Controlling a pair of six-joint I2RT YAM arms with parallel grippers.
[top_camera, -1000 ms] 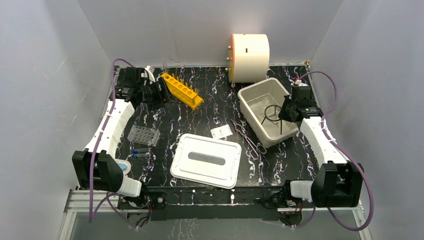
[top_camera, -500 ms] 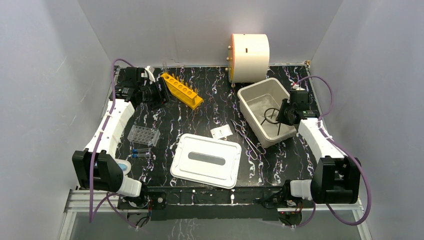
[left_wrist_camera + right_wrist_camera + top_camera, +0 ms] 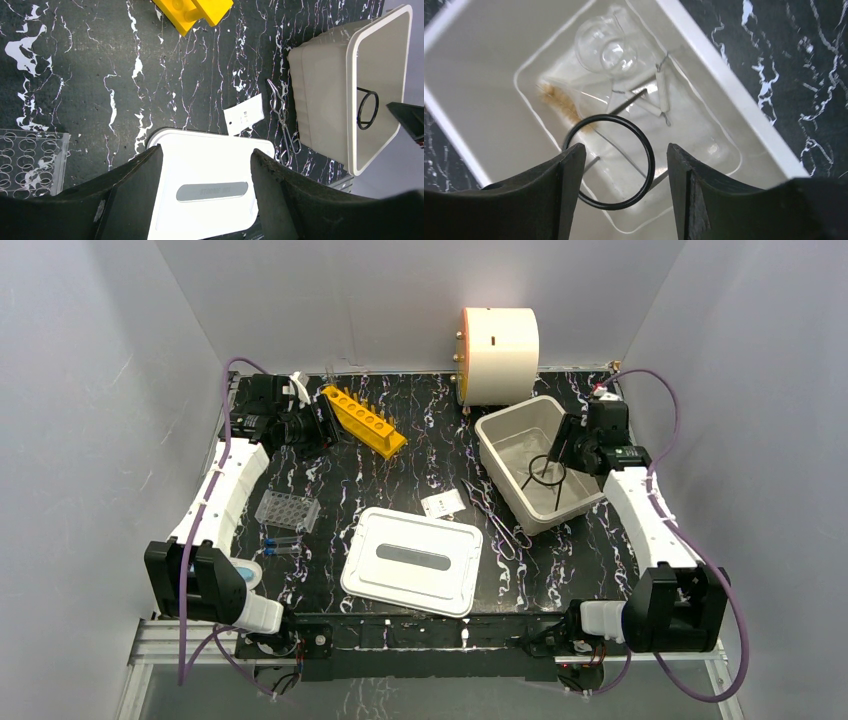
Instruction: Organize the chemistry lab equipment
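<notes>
My right gripper (image 3: 563, 445) (image 3: 623, 152) hangs open over the white tub (image 3: 497, 429) (image 3: 729, 85), holding nothing. Just below its fingers a black wire ring stand (image 3: 545, 472) (image 3: 610, 161) stands free in the tub. A tiny clear beaker (image 3: 605, 46), a white triangle (image 3: 650, 97) and a small brush (image 3: 559, 99) lie beside the stand. My left gripper (image 3: 325, 430) (image 3: 206, 154) is open and empty next to the orange tube rack (image 3: 365, 420) (image 3: 194, 12). On the table lie the clear well plate (image 3: 287, 509) (image 3: 30, 161), blue-capped vials (image 3: 281, 545) and wire tongs (image 3: 497, 515) (image 3: 282, 120).
The tub's flat white lid (image 3: 412, 560) (image 3: 210, 185) lies at the front centre. A small white card (image 3: 442, 504) (image 3: 244, 115) lies beside the tongs. The cream drum (image 3: 498, 342) stands at the back, just behind the tub.
My right gripper has opened and let go of the black ring stand, then drawn up and back. The stand now rests in the tub. The left arm has not moved.
</notes>
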